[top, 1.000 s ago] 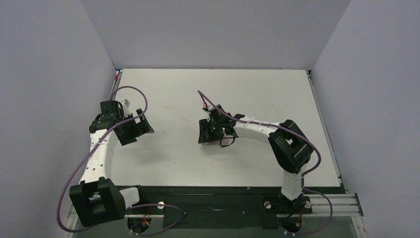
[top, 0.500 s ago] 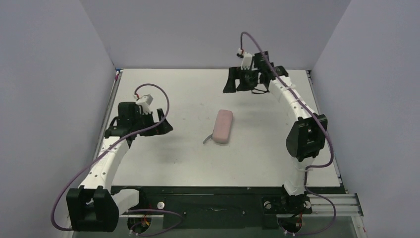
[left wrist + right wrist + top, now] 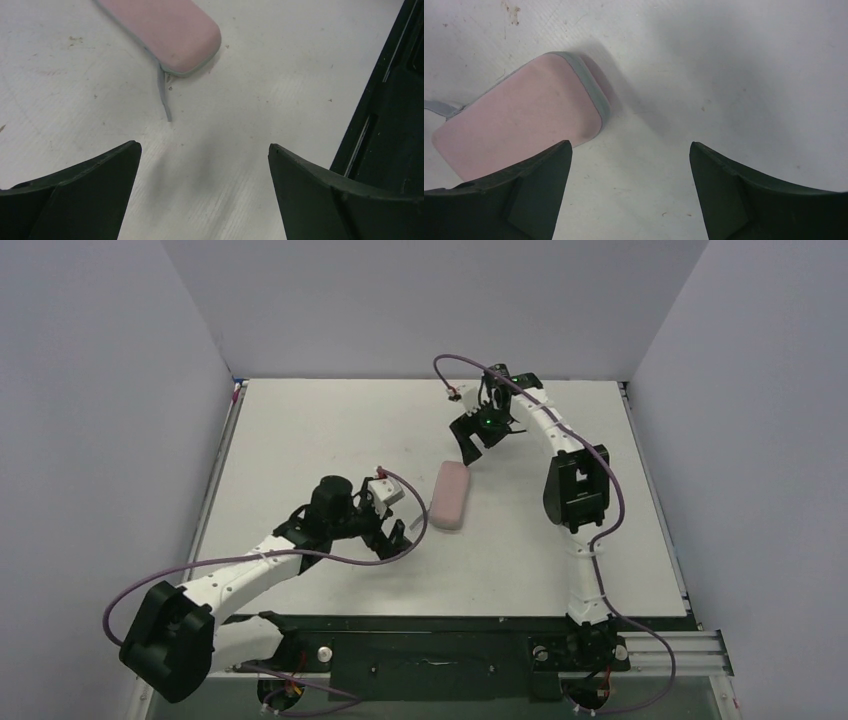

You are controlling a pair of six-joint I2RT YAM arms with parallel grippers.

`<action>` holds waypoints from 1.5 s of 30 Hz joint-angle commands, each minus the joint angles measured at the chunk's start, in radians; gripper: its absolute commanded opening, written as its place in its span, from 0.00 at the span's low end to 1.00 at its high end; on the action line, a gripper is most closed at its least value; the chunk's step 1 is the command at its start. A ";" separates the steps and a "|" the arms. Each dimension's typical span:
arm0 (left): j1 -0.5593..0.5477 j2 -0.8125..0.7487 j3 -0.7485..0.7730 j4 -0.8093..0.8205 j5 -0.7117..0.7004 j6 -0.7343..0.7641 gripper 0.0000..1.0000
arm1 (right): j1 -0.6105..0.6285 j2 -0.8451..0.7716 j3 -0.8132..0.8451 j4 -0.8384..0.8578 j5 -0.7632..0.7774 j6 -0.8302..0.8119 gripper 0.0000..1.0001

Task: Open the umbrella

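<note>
No lilac-white fabric, shaft or handle of the umbrella shows in any view. A pale pink oblong capsule case [image 3: 450, 495] lies mid-table with a grey strap [image 3: 420, 523] at its near end. My left gripper [image 3: 402, 538] is open and empty, just left of and nearer than the case's near end. Its wrist view shows the case [image 3: 170, 30] and strap [image 3: 164, 95] ahead of the open gripper [image 3: 202, 146]. My right gripper [image 3: 470, 445] is open and empty just beyond the case's far end. Its wrist view shows the case [image 3: 524, 120] left of the gripper [image 3: 630, 145].
The white table [image 3: 330, 430] has grey walls on three sides. A black strip [image 3: 450, 625] runs along its near edge and shows at the right of the left wrist view [image 3: 395, 100]. An aluminium rail [image 3: 655, 500] lines the right edge.
The left gripper has swung from the table's left side to the case's near end. The right gripper has moved from mid-table to the case's far end. The case has not moved.
</note>
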 commanded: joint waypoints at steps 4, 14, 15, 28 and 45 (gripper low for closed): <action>-0.118 0.130 -0.064 0.303 -0.074 0.138 0.89 | 0.048 0.008 0.078 0.003 -0.082 -0.047 0.83; -0.134 0.270 -0.100 0.480 -0.138 0.081 0.66 | 0.099 0.010 -0.057 0.001 -0.136 -0.111 0.78; -0.139 0.272 -0.105 0.489 -0.144 0.080 0.63 | 0.099 0.014 -0.058 -0.006 -0.144 -0.112 0.76; -0.237 0.249 -0.188 0.564 -0.161 0.069 0.40 | 0.104 -0.043 -0.242 -0.012 -0.217 -0.155 0.42; -0.251 0.381 -0.216 0.707 -0.234 0.089 0.37 | 0.134 -0.112 -0.412 0.030 -0.248 -0.209 0.33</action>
